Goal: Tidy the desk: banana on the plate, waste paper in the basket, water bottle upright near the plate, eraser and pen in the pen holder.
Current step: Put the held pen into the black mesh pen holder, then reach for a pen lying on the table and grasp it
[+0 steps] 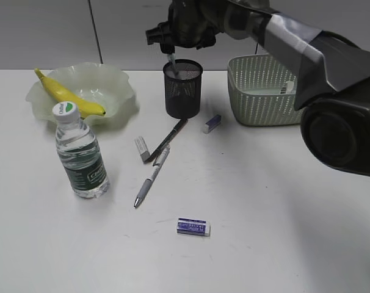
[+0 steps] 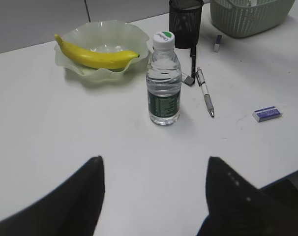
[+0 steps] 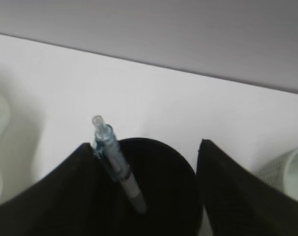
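Note:
My right gripper [image 3: 145, 143] hangs open right above the black mesh pen holder [image 1: 183, 91]. A clear-topped pen [image 3: 114, 162] leans against its left finger and slants down into the holder [image 3: 163, 196]. The banana [image 1: 69, 96] lies on the pale green plate [image 1: 115, 78]. In front of the plate the water bottle [image 1: 81, 155] stands upright. A white pen [image 1: 149, 178] and a dark pen [image 1: 170, 138] lie on the table, and a blue-white eraser [image 1: 193, 227] lies nearer the front. My left gripper [image 2: 154, 158] is open over bare table. Waste paper is not clearly visible.
A green basket [image 1: 261, 91] stands at the back right with something pale inside. Two small erasers [image 1: 211, 123] [image 1: 141, 148] lie near the pens. The right arm reaches in over the basket from the right.

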Controlling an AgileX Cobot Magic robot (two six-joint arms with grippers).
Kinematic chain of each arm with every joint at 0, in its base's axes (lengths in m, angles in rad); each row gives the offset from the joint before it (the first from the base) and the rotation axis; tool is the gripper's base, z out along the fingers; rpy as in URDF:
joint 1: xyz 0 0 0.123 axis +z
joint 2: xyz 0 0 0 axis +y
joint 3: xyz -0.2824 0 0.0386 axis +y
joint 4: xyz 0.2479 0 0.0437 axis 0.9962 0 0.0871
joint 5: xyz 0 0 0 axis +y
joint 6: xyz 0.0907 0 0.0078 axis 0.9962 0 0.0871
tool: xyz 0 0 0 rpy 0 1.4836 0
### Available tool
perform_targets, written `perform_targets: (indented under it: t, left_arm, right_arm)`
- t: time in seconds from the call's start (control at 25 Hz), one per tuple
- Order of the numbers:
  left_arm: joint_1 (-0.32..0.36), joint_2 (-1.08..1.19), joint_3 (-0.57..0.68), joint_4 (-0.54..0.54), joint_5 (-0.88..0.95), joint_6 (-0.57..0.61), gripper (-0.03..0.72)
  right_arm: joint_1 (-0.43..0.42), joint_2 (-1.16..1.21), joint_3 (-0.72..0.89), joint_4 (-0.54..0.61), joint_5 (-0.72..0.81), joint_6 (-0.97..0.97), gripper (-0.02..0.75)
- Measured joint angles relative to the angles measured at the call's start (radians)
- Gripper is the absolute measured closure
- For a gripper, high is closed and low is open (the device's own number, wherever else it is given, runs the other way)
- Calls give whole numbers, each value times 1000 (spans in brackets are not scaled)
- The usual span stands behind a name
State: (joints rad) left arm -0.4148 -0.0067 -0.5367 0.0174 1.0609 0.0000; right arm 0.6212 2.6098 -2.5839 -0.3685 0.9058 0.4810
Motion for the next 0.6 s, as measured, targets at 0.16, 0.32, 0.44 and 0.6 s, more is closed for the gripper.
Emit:
perform_targets:
  t: [0.16, 0.32, 0.44, 0.6]
  left_arm:
    - [0, 0, 0, 0, 0, 0, 206]
    - [0, 0, 0, 0, 0, 0, 206]
    - [0, 0, 0, 1, 0, 0, 206]
    - [0, 0, 0, 1, 0, 0, 206]
  right_arm:
    - [0, -5, -75, 37, 163, -65, 206]
    - [2, -12, -183, 91, 291, -212, 210]
    - [1, -54, -206, 191, 303, -306, 245]
    - [7, -144, -207, 246, 307, -353, 309]
